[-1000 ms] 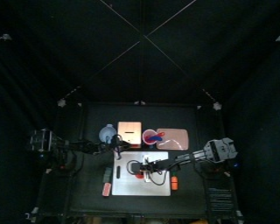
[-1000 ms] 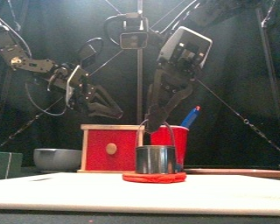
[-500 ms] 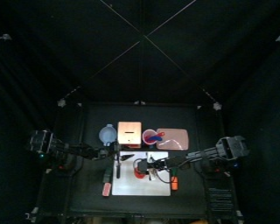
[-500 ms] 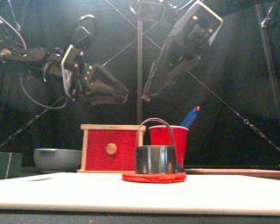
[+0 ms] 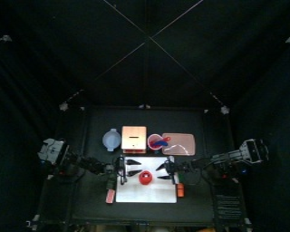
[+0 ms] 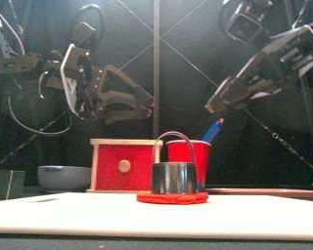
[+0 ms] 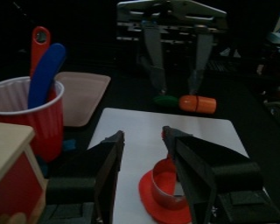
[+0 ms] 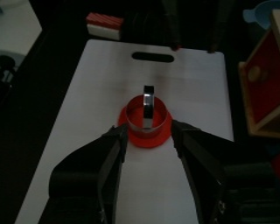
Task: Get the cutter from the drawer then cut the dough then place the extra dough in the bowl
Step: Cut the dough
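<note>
Once the metal cutter (image 6: pixel 174 176) stood free on the red dough (image 6: pixel 172 198), lower centre on the white cutting board (image 6: pixel 67 207), the right gripper (image 8: pixel 150 131) had let go and lifted to the front view's upper right, it and the left gripper (image 7: pixel 143 136) at upper left both spread wide and empty, so clearing the extra dough seemed next.

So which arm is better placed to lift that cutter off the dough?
Probably right. Both claws are open and empty, but the cutter on the red dough sits below the right-hand finger of the left claw; it lies just beyond the right claw.
</note>
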Controlling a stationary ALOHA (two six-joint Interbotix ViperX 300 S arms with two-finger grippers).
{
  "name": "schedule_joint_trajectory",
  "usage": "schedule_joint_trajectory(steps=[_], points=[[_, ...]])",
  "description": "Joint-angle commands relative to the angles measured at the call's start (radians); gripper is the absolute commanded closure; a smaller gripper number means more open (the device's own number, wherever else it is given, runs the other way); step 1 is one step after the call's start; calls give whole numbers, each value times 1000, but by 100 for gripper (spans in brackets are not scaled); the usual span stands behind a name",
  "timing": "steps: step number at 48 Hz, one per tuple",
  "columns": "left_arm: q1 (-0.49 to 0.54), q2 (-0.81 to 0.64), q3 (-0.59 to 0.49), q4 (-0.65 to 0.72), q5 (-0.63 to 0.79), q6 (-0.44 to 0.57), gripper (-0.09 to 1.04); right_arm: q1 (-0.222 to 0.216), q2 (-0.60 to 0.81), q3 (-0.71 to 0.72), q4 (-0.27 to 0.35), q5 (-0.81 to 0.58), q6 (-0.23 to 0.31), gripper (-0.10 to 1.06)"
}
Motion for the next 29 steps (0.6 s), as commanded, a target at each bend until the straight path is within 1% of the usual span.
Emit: schedule_joint_trajectory(steps=[1,5,7,11,20,29], points=[[-38,40,-48,-28,-31,3,14,-2,54,72,71,-241,-23,16],[-51,71,-67,-43,-31,5,14,-2,121,78,97,-339,-51,16],[-52,87,-78,-48,-28,5,14,0,164,66,107,-383,-77,16],[-54,115,-98,-51,-8,3,14,0,225,35,115,-423,-100,16],[-55,132,-112,-78,46,6,14,-5,295,-32,107,-423,-109,16],[-58,135,-112,-97,58,6,14,-8,308,-52,101,-425,-98,16]])
